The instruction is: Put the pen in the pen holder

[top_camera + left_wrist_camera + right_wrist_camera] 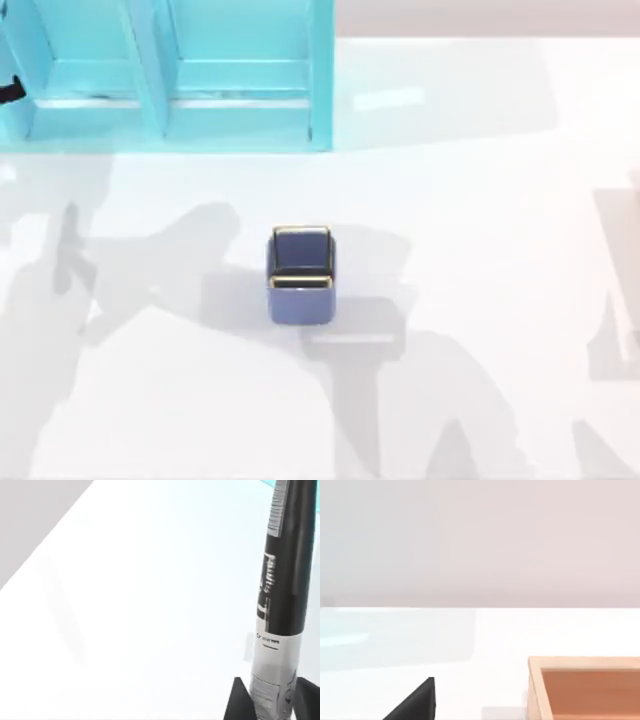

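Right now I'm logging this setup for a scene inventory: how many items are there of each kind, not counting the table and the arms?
Pen holder: 1
Pen, black and silver, between the left jaws: 1
Turquoise shelf unit: 1
Wooden box, seen from the right wrist: 1
Total: 4

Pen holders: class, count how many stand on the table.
1. The pen holder stands upright near the middle of the table, in front of the turquoise shelf unit.
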Robot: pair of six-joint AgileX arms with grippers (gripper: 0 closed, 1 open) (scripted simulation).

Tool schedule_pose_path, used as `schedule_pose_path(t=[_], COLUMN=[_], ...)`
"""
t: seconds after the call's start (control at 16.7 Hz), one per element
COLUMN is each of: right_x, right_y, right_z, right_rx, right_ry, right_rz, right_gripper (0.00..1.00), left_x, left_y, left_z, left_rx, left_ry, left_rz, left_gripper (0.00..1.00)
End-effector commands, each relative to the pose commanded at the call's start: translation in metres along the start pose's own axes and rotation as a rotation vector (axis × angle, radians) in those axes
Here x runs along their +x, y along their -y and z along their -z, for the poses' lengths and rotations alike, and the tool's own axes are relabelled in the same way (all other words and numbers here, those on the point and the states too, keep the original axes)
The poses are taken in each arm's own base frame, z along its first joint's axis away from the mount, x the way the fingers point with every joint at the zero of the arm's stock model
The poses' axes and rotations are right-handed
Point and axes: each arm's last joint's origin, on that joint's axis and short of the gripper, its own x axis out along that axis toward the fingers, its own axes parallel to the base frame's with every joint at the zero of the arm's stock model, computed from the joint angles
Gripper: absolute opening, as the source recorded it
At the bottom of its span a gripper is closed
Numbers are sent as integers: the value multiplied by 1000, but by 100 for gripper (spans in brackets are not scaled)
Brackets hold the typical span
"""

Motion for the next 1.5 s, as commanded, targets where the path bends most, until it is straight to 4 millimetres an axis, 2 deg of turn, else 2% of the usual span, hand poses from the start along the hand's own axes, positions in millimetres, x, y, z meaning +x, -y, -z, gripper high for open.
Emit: schedule_pose_path(t=[0.18,0.3,0.36,0.48,0.6,0.72,0.9,1.5], right_x=[0,0,0,0,0,0,0,0], right_y=[0,0,0,0,0,0,0,0], right_z=[0,0,0,0,0,0,0,0], right_rx=[0,0,0,0,0,0,0,0], right_ry=[0,0,0,0,0,0,0,0], right_rz=[0,0,0,0,0,0,0,0], right_gripper=[100,100,100,100,100,100,100,100], left_x=[-53,-97,-118,-155,-183,-201,-210,-204], left_y=[100,144,159,175,180,180,179,182], left_z=[57,109,135,182,221,247,264,265], left_rx=[86,90,76,29,-26,-74,-111,-119], left_ry=[302,506,597,749,858,927,970,951], left_rz=[-49,-21,6,71,138,191,224,240], left_gripper=[0,0,0,0,0,0,0,0])
